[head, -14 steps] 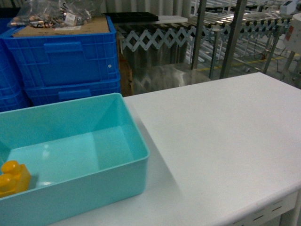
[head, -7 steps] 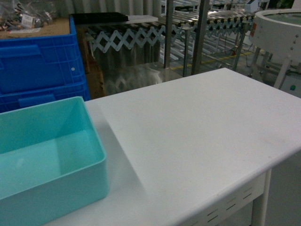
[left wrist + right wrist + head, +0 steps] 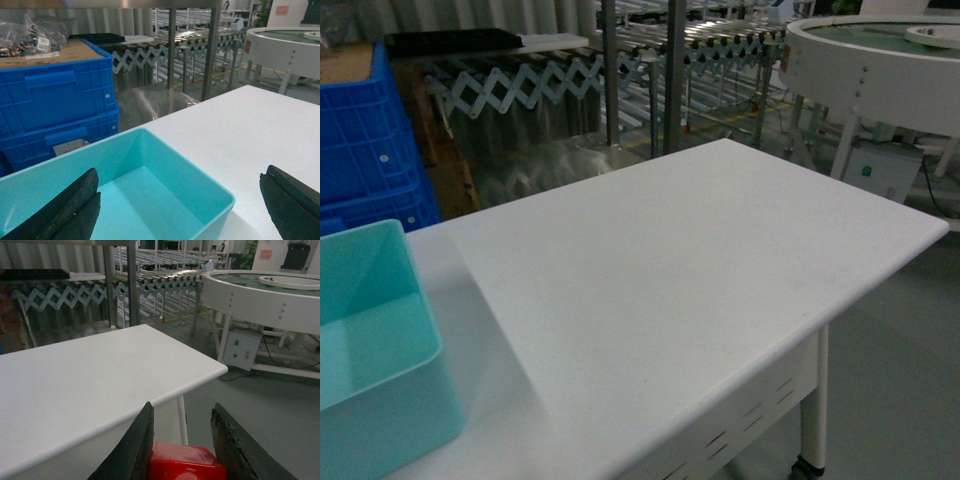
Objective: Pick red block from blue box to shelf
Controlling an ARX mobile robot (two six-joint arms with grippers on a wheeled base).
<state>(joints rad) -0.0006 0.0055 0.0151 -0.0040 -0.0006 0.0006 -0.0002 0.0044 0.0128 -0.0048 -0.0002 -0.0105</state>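
White table (image 3: 700, 260), grey floor (image 3: 260, 405)

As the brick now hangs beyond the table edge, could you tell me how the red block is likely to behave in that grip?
The red block looks like glossy hard plastic: probably stiff, light, and somewhat slippery. The right tool holds it by two flat sides over bare floor, so a slip would likely mean a fall.

No legible text in any view.
A pink sign (image 3: 282, 9) on the far wall at 1 o'clock and pale labels on the bagged parts (image 3: 44, 41) at 10 o'clock are too blurred to read.
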